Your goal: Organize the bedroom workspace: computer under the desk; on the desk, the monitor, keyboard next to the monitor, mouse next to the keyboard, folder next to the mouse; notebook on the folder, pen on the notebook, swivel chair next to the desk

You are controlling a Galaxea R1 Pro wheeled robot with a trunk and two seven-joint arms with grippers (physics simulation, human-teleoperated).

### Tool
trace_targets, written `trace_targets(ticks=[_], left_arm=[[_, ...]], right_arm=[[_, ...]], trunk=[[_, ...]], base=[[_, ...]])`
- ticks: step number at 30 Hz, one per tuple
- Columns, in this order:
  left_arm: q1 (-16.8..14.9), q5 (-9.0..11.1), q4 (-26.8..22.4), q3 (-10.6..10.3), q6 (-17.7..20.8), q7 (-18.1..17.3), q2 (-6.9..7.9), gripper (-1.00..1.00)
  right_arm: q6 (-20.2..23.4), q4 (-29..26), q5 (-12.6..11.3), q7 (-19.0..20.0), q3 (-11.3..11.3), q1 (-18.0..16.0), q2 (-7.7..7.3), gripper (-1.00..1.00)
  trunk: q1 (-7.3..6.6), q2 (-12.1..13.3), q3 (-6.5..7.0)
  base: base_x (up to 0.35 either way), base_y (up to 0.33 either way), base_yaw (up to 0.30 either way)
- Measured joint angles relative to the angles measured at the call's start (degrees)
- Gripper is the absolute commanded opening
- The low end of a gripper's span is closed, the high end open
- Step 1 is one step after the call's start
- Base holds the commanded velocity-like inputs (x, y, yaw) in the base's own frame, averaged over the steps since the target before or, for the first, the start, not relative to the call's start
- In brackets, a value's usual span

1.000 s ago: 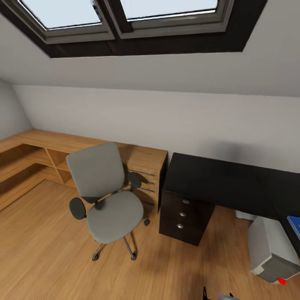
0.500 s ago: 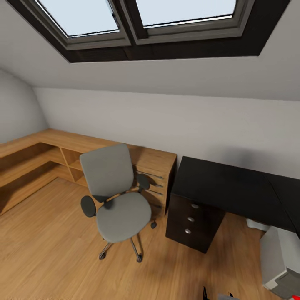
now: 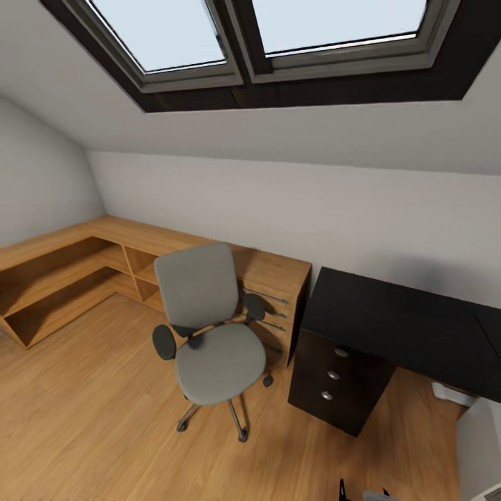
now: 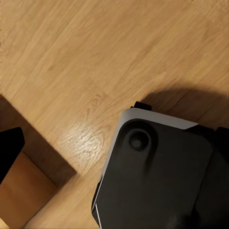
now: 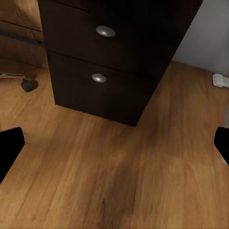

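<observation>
The grey swivel chair (image 3: 212, 327) stands on the wood floor with a bare seat, just left of the black desk (image 3: 396, 327). The desk's drawer stack with round silver knobs (image 3: 334, 376) faces me. A light grey sliver of the computer (image 3: 481, 449) shows at the lower right edge. My right gripper (image 5: 114, 148) is open, low over the floor in front of the desk's drawers (image 5: 109, 62). My left gripper (image 4: 114, 148) is open over the floor beside my own black base (image 4: 162, 186). Monitor, keyboard, mouse, folder, notebook and pen are out of view.
A light wooden drawer and shelf unit (image 3: 90, 257) runs along the wall behind and left of the chair. A sloped ceiling with skylights (image 3: 264, 42) hangs overhead. Open floor (image 3: 104, 417) lies left of and in front of the chair. One chair castor (image 5: 27, 85) sits near the drawers.
The camera has swung left, so chair and desk sit further right in the picture. The blue folder and most of the computer have slid out at the right edge. Nothing itself moved.
</observation>
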Motion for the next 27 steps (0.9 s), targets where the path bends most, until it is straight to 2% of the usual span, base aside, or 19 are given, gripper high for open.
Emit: trace_targets(ticks=[11, 16, 27], left_arm=[[0.0, 0.1, 0.0, 0.1, 0.0, 0.0, 0.09, 1.00], [0.0, 0.1, 0.0, 0.1, 0.0, 0.0, 0.09, 1.00], [0.0, 0.2, 0.0, 0.1, 0.0, 0.0, 0.09, 1.00]], right_arm=[[0.0, 0.0, 0.0, 0.0, 0.0, 0.0, -0.04, 1.00], [0.0, 0.0, 0.0, 0.2, 0.0, 0.0, -0.08, 1.00], [0.0, 0.0, 0.0, 0.3, 0.0, 0.0, -0.10, 1.00]], trunk=[[0.00, 0.0, 0.78], [0.00, 0.0, 0.87], [0.00, 0.0, 0.89]], base=[[0.000, 0.000, 0.193], [0.000, 0.000, 0.245], [0.000, 0.000, 0.139]])
